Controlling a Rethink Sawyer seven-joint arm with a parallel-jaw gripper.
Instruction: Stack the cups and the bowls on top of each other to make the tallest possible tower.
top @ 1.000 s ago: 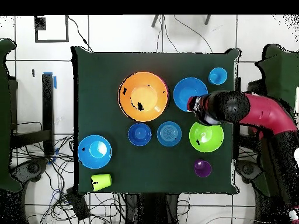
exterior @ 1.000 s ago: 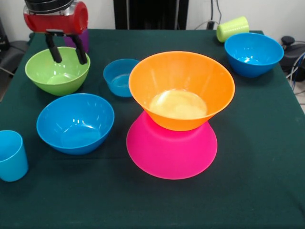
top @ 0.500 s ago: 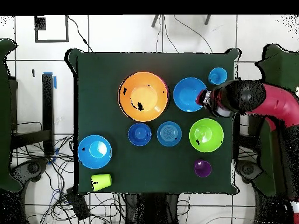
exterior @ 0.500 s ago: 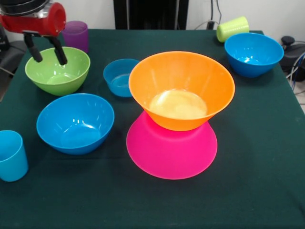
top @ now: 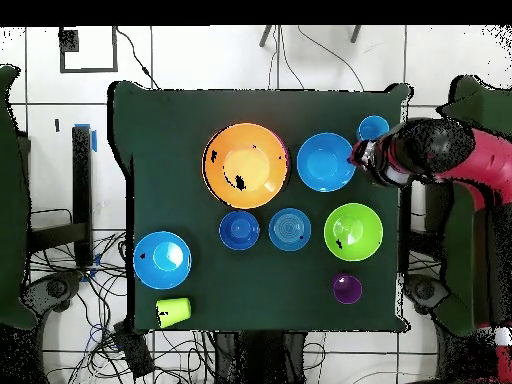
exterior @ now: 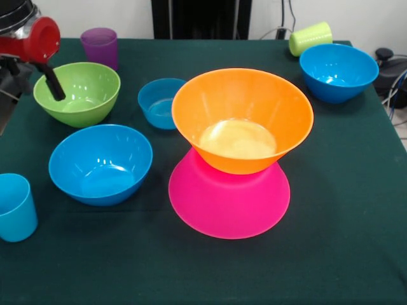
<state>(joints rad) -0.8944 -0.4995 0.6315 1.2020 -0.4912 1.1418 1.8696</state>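
An orange bowl (exterior: pixel 241 121) stands upright on an upside-down pink bowl (exterior: pixel 229 200) mid-table; from overhead only the orange bowl (top: pixel 245 165) shows. My gripper (exterior: pixel 35 82) hangs open and empty at the left edge, beside the green bowl (exterior: pixel 76 94). In the overhead view the gripper (top: pixel 368 160) is between the light-blue cup (top: pixel 373 128) and the green bowl (top: pixel 353 231). Two medium blue bowls (exterior: pixel 100 164) (exterior: pixel 338 72) stand apart. A small light-blue bowl (exterior: pixel 161 101) sits behind the pile, and a small dark-blue bowl (top: pixel 239 229) shows only from overhead.
A purple cup (exterior: pixel 100 47) stands upright behind the green bowl. A yellow-green cup (exterior: pixel 310 38) lies on its side at the far right corner. The light-blue cup (exterior: pixel 14 206) stands at the near left edge. Cables lie on the floor round the table.
My gripper has moved left in the front view, from over the green bowl to the bowl's left rim. The purple cup now shows in full. No bowl or cup has moved.
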